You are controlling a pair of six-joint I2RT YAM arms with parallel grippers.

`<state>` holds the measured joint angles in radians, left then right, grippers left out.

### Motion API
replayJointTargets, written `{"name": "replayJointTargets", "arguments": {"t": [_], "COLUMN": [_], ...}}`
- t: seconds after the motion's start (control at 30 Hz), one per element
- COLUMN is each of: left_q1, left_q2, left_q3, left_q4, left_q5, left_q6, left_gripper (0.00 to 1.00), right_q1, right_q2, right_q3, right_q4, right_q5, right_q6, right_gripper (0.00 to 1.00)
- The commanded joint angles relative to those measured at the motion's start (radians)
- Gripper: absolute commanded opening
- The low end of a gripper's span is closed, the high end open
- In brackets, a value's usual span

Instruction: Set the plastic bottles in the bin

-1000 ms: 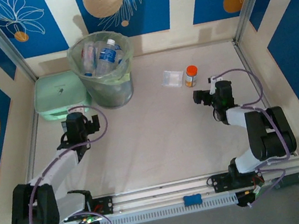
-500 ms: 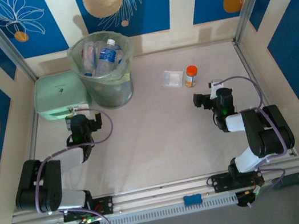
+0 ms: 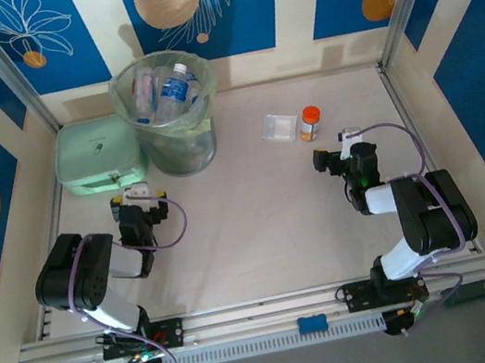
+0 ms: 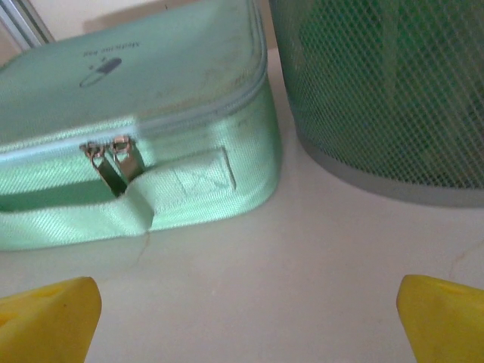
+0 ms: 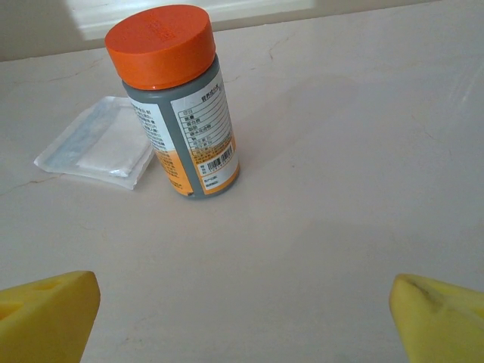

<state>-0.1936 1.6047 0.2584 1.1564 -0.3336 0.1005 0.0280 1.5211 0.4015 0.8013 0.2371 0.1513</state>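
Note:
The bin [image 3: 173, 147] stands at the back left, lined with a pale green bag. Several plastic bottles [image 3: 172, 89], clear with blue labels, lie inside it. In the left wrist view its mesh wall [image 4: 386, 91] fills the upper right. My left gripper [image 3: 138, 198] is low over the table just in front of the bin and is open, with nothing between its yellow fingertips [image 4: 47, 321]. My right gripper [image 3: 336, 152] hangs on the right side of the table, open and empty, its yellow fingertips [image 5: 45, 318] far apart.
A mint green zipped box [image 3: 99, 155] sits left of the bin, close ahead of the left gripper [image 4: 246, 325]. An orange-capped jar [image 5: 178, 98] and a clear flat container [image 5: 98, 147] stand just ahead of the right gripper [image 5: 242, 321]. Walls enclose the table on three sides.
The left arm has folded back toward its base, its elbow drawn in, while its gripper stayed near the box and bin. The right arm turned its gripper slightly, then held still.

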Motion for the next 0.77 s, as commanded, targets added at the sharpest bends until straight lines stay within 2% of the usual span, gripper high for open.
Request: {"name": "replayJointTargets", "arguments": {"t": [0.0, 0.73], "left_q1": [0.009, 0.009], "left_q2": [-0.015, -0.015], "left_q3": [0.015, 0.027], "left_q4": [0.026, 0.008], "left_q5": [0.004, -0.012], "left_q6": [0.001, -0.002], "left_gripper": [1.00, 0.99], "right_q1": [0.003, 0.004], "right_q2": [0.002, 0.002], "right_q3": [-0.003, -0.003], "right_q4": [0.041, 0.041], "right_q5": [0.022, 0.021], "right_q6": [-0.019, -0.019], "right_gripper": [0.99, 0.99]}}
